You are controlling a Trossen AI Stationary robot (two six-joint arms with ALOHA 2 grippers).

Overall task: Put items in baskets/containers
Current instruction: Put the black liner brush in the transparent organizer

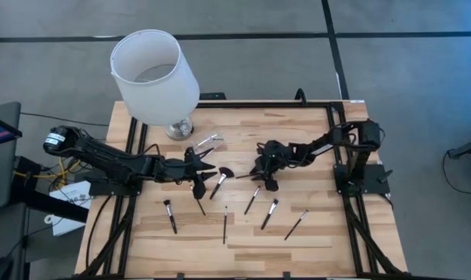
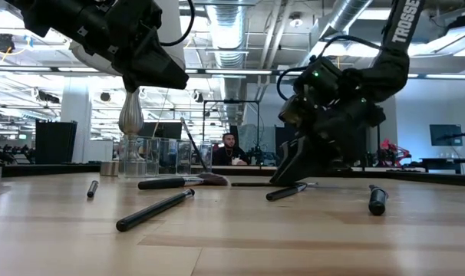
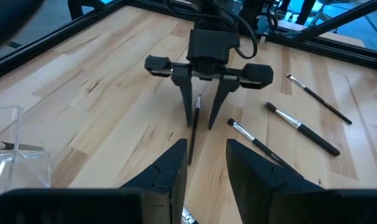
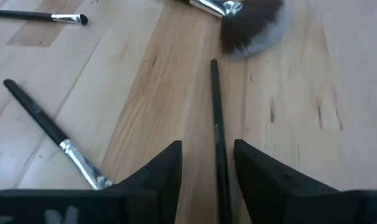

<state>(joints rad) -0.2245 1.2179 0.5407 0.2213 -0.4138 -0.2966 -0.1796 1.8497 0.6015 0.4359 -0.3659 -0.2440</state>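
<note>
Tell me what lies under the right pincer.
Under the right pincer, a thin black brush lies flat on the wooden table, running between its open fingers toward the fan brush. The end nearest the wrist is hidden beneath the pincer.

Both arms are being shown as matte black, built of boxy jointed links. Black cables are being carried in loops along the right arm (image 1: 329,144), and white capital lettering is being displayed on its upper link. Yellow wires and a white-labelled cylindrical motor are being seen at the base of the left arm (image 1: 103,159). Dark, wedge-shaped fingers (image 3: 254,168) are being presented.
</note>
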